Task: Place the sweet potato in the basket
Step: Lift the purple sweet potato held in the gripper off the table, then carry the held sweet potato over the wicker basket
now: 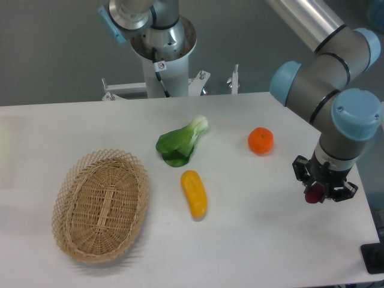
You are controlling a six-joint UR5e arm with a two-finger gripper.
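My gripper (319, 191) hangs over the right edge of the table, pointing down, and is shut on the sweet potato (313, 195). Only a small reddish end of the sweet potato shows between the dark fingers; the rest of it is hidden by them. The basket (101, 205), an oval tan wicker one with a looped rim, lies at the front left of the table with nothing in it, far to the left of the gripper.
A yellow-orange oblong vegetable (194, 193) lies mid-table between basket and gripper. A green bok choy (180, 142) sits behind it, and a round orange fruit (261, 140) lies right of centre. The arm's base (162, 42) stands at the back.
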